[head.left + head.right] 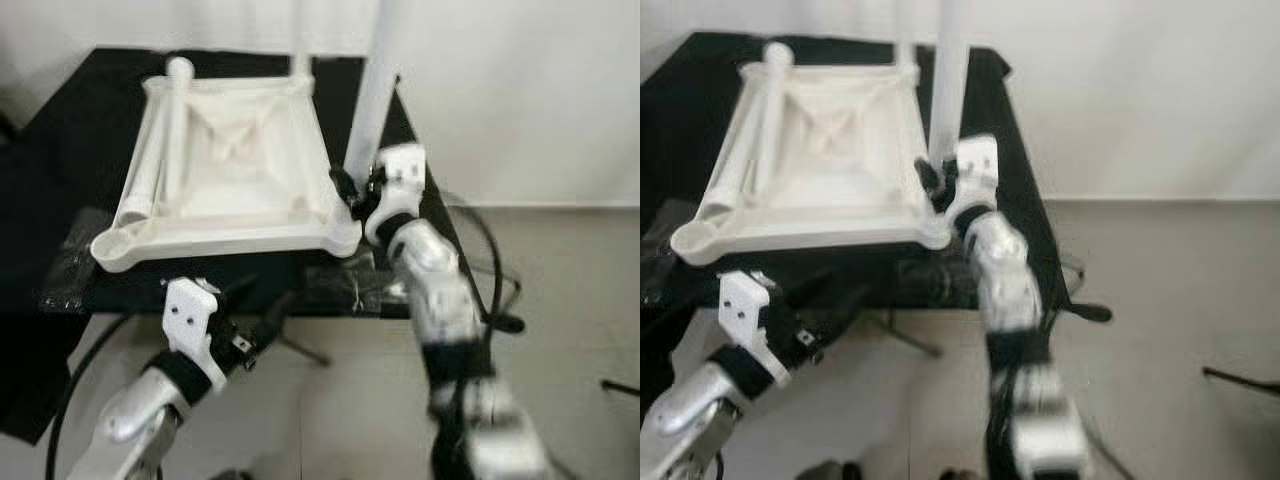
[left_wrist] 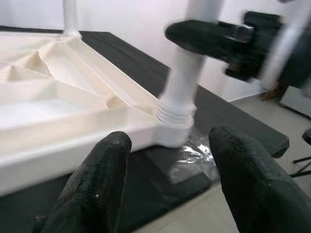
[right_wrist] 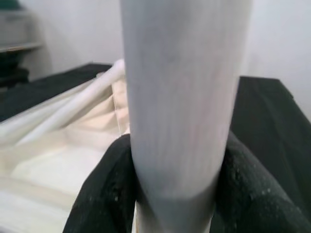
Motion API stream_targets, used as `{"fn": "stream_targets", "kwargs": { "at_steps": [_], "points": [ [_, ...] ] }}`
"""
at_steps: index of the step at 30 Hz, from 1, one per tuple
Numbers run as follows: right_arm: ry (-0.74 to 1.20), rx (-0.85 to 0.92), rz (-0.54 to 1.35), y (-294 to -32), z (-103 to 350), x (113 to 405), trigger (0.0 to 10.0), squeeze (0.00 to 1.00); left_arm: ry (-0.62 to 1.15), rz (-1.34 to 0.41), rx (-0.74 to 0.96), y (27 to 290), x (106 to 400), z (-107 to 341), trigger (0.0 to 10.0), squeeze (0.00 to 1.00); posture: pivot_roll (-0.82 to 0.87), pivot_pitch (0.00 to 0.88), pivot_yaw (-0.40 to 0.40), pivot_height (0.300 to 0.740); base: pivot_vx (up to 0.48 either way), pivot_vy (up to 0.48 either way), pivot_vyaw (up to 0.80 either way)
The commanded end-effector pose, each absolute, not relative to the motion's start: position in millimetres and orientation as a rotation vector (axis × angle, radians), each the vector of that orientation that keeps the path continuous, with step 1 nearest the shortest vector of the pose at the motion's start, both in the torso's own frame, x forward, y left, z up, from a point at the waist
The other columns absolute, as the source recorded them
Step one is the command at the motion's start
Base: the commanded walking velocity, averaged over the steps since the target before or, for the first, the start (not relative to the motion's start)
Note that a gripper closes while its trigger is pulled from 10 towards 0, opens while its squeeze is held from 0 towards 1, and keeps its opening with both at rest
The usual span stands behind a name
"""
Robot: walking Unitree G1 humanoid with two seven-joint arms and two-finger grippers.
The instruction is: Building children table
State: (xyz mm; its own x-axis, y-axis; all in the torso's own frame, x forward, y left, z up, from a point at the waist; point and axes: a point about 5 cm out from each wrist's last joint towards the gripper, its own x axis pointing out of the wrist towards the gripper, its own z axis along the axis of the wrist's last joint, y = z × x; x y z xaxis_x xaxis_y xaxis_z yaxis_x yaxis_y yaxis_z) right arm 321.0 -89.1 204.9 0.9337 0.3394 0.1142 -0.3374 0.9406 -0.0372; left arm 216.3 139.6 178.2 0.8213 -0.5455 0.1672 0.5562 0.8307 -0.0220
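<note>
black worktop (image 1: 60,150), white wall (image 1: 520,90); grey floor (image 1: 560,280)

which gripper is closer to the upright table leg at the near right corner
Right. The right gripper is clamped around the upright leg just above the tabletop's corner socket. The left gripper is open, below the tabletop's near edge, apart from the leg.

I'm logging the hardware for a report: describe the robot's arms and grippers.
Both arms are silver-grey with black bands at the joints. Each wrist carries a white block. The left gripper and right gripper have black fingers, rounded at the tips. Black cables loop beside both arms.
</note>
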Motion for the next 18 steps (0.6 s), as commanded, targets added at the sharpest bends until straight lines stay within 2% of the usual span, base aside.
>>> {"fn": "stream_targets", "kwargs": {
  "at_steps": [1,5,6,7,9,11,13,14,15,18],
  "points": [
    [0.149,0.044,0.381,-72,157,301,0.0,0.0,-0.143,-0.615,-0.088,138,216,176,10.0,0.0,0.03,0.216,-0.052,0.74,0.0,0.0,0.0],
    [0.132,0.041,0.423,-63,164,302,0.0,0.0,-0.133,-0.63,-0.085,139,219,173,10.0,0.0,0.04,0.202,-0.05,0.74,0.0,0.0,0.0],
    [0.137,0.038,0.436,-61,164,305,8.4,0.0,-0.128,-0.633,-0.08,139,220,172,10.0,0.0,0.04,0.197,-0.049,0.74,0.0,0.0,0.0],
    [0.145,0.04,0.42,-61,165,307,10.0,0.0,-0.126,-0.631,-0.077,140,220,171,10.0,0.0,0.04,0.191,-0.046,0.74,0.0,0.0,0.0],
    [0.154,0.046,0.391,-63,168,307,10.0,0.0,-0.126,-0.625,-0.075,140,220,170,10.0,0.0,0.04,0.189,-0.047,0.74,0.0,0.0,0.0],
    [0.114,0.083,0.385,-68,183,317,10.0,1.0,-0.124,-0.612,-0.068,141,221,168,10.0,0.0,0.05,0.18,-0.044,0.74,0.0,0.0,0.0],
    [0.094,0.101,0.398,-70,191,318,10.0,1.0,-0.124,-0.608,-0.065,141,221,168,10.0,0.0,0.05,0.176,-0.044,0.74,0.0,0.0,0.0],
    [0.038,0.119,0.496,-69,204,325,10.0,1.0,-0.123,-0.604,-0.062,140,222,167,10.0,0.0,0.05,0.173,-0.044,0.74,0.0,0.0,0.0],
    [0.038,0.119,0.496,-69,204,325,10.0,1.0,-0.123,-0.604,-0.062,140,222,167,10.0,0.0,0.05,0.173,-0.044,0.74,0.0,0.0,0.0],
    [-0.098,0.108,0.693,-73,232,337,10.0,1.0,-0.124,-0.596,-0.057,139,223,166,10.0,0.0,0.06,0.167,-0.046,0.74,0.0,0.0,0.0]
  ]
}}
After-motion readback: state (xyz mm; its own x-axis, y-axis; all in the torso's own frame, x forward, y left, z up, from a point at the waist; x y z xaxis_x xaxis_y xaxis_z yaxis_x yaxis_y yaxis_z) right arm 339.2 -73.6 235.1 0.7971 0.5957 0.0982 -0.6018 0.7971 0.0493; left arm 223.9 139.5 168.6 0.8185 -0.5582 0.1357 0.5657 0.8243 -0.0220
